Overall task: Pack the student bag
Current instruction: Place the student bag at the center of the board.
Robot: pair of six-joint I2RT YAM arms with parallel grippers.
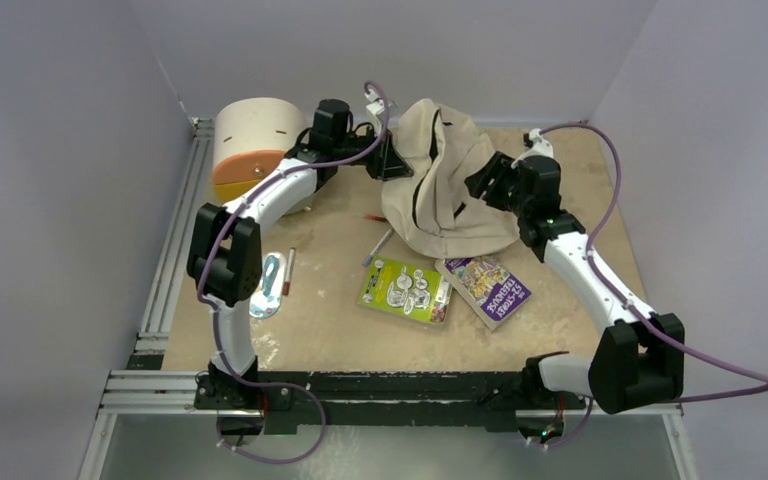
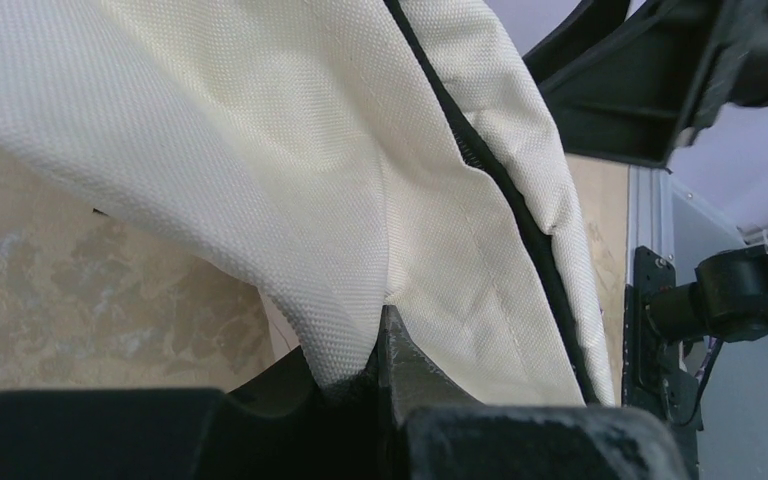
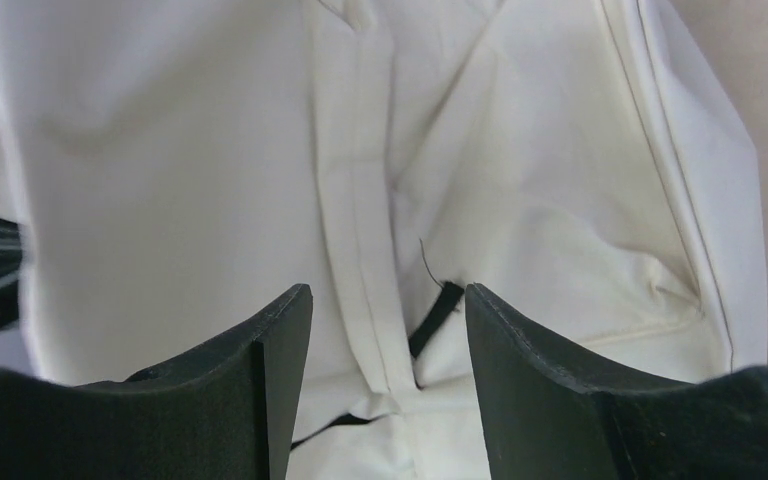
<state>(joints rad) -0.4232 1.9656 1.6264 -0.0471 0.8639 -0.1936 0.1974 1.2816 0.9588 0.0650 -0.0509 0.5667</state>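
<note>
**Drawer box** (image 1: pixel 250 150): cream cylinder with orange and yellow fronts, in the far-left corner of the surface (image 1: pixel 320 330).

**Left arm:** rises from the near-left base, bends at the elbow, and the forearm reaches toward the far centre.

**Left fingers** (image 1: pixel 391 160): closed, pinching a fold of cream fabric at the bag's left edge.

**Student bag** (image 1: pixel 440 190): beige cloth, slumped at the far centre of the surface between the two sets of fingers. Its long axis runs far to near, and a black zipper line follows it. Which end is the top cannot be told.

**Green book** (image 1: pixel 405 290), **purple book** (image 1: pixel 487 290): lying flat side by side, just nearer than the bag.

**Right fingers** (image 1: pixel 482 182): spread apart against the bag's right side, clamping nothing.

**Right arm:** rises from the near-right base, with the forearm angled inward toward the far left.
</note>
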